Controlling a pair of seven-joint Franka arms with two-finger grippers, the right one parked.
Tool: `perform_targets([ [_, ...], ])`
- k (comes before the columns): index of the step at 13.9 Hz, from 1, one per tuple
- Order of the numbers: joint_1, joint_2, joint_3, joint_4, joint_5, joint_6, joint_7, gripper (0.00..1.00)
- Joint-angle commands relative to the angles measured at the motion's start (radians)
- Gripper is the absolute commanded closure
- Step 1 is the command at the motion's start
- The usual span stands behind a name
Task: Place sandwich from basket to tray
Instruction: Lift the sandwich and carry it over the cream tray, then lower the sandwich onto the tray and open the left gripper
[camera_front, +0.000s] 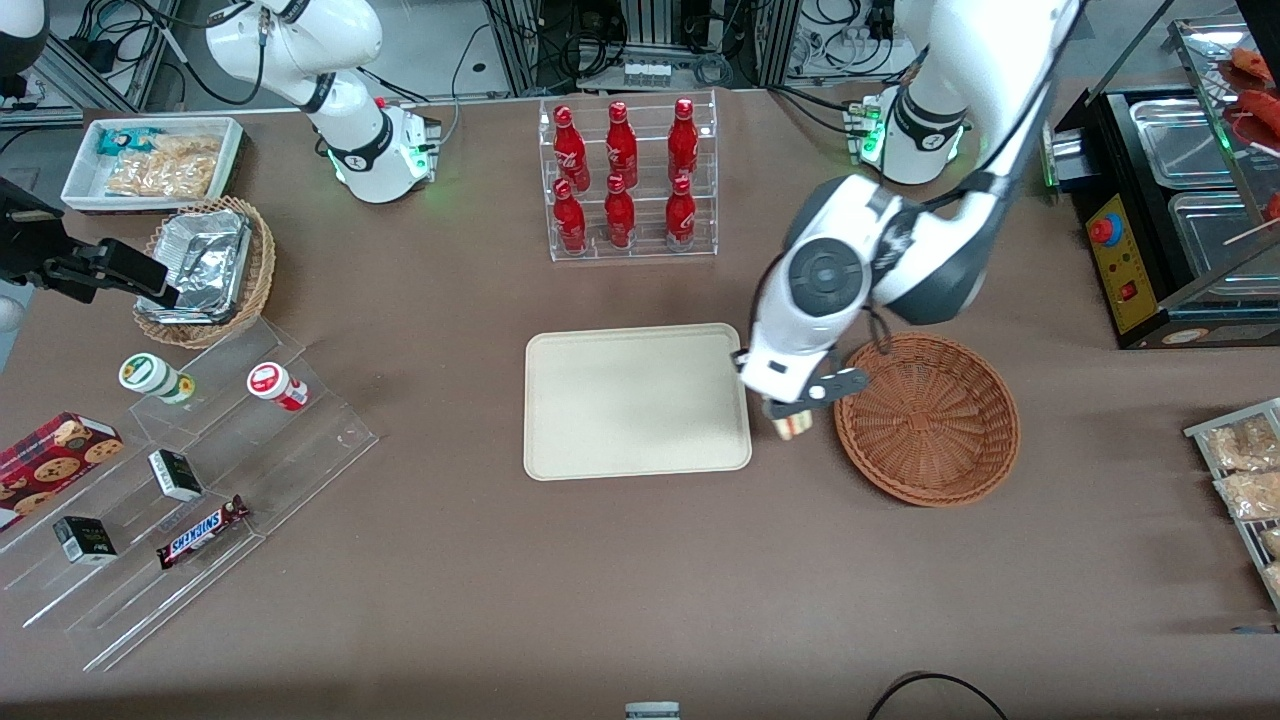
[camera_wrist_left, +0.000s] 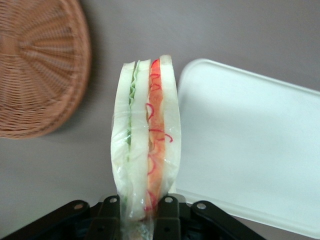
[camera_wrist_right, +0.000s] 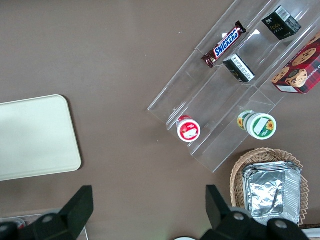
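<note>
My left gripper (camera_front: 793, 412) is shut on the sandwich (camera_front: 794, 425), a plastic-wrapped wedge of white bread with red-orange and green filling. It holds the sandwich above the bare table in the gap between the reddish-brown wicker basket (camera_front: 928, 420) and the cream tray (camera_front: 636, 400). In the left wrist view the sandwich (camera_wrist_left: 146, 145) stands up from between the two black fingers (camera_wrist_left: 169, 216), with the basket (camera_wrist_left: 40, 65) on one side and the tray (camera_wrist_left: 250, 145) on the other. The basket looks empty. The tray is bare; it also shows in the right wrist view (camera_wrist_right: 35, 135).
A clear rack of red bottles (camera_front: 627, 180) stands farther from the front camera than the tray. A clear stepped shelf with snacks (camera_front: 190, 500), a lighter wicker basket with a foil container (camera_front: 205, 265) and a white bin (camera_front: 150, 160) lie toward the parked arm's end. A black food warmer (camera_front: 1170, 200) stands at the working arm's end.
</note>
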Motion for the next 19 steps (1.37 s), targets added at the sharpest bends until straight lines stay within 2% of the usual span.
perform_targets([
  [1,-0.094,0.129,0.009,0.136,0.047,0.001,-0.012,0.78],
  [6,-0.209,0.251,0.016,0.190,0.060,0.172,-0.020,0.78],
  [8,-0.219,0.275,0.010,0.191,0.155,0.178,-0.019,0.78],
  [9,-0.234,0.290,0.009,0.196,0.163,0.196,-0.027,0.78],
  [15,-0.273,0.332,0.010,0.196,0.172,0.238,-0.032,0.78],
  [17,-0.282,0.359,0.010,0.196,0.172,0.325,-0.036,0.77],
  [18,-0.291,0.366,0.010,0.195,0.176,0.353,-0.044,0.74],
  [19,-0.293,0.372,0.012,0.193,0.179,0.355,-0.044,0.59],
])
